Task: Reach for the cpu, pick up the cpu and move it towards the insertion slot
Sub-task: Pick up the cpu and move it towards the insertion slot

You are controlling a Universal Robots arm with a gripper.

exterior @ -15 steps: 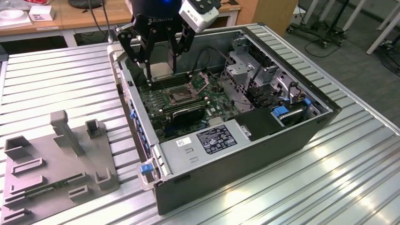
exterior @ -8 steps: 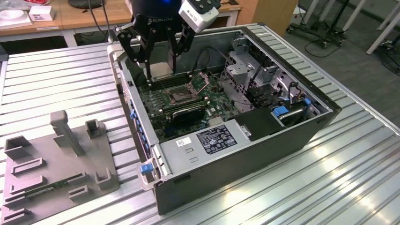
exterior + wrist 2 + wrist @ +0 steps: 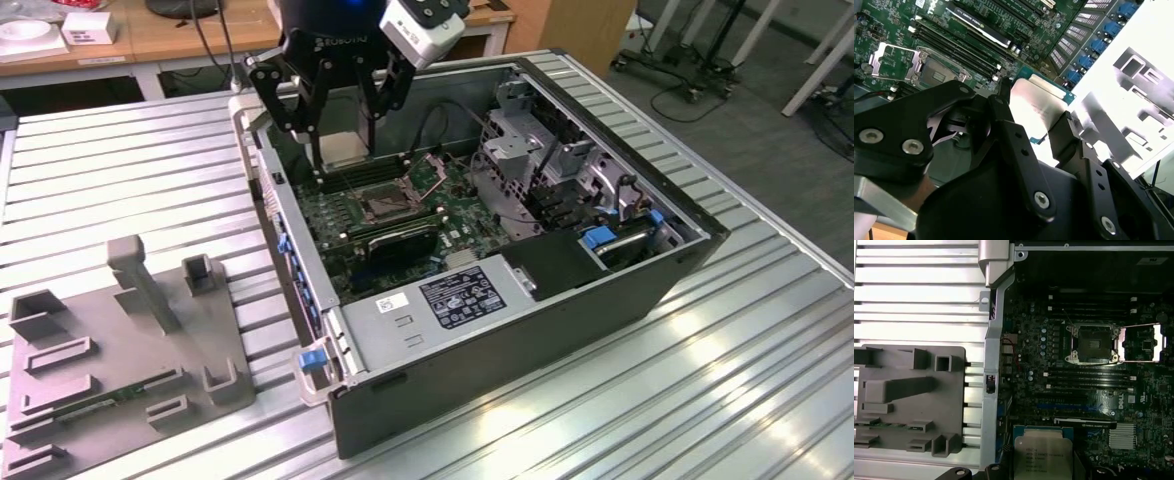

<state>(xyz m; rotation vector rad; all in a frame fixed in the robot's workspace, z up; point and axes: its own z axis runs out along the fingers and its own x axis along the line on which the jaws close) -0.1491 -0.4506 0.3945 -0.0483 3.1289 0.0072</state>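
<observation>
The cpu (image 3: 344, 147) is hanging clamped between the gripper (image 3: 342, 140) fingers (image 3: 1066, 135), above the far end of the open computer case (image 3: 534, 330), just beyond the insertion slot (image 3: 382, 203), whose frame is lying open.

Open room above insertion slot (image 3: 384, 203)

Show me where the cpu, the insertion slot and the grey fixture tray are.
cpu (image 3: 1043, 458), first wrist view, on its pale metal face.
insertion slot (image 3: 1093, 341), first wrist view, on its dark centre.
grey fixture tray (image 3: 100, 330), exterior view, on a bare flat part of its base.
</observation>
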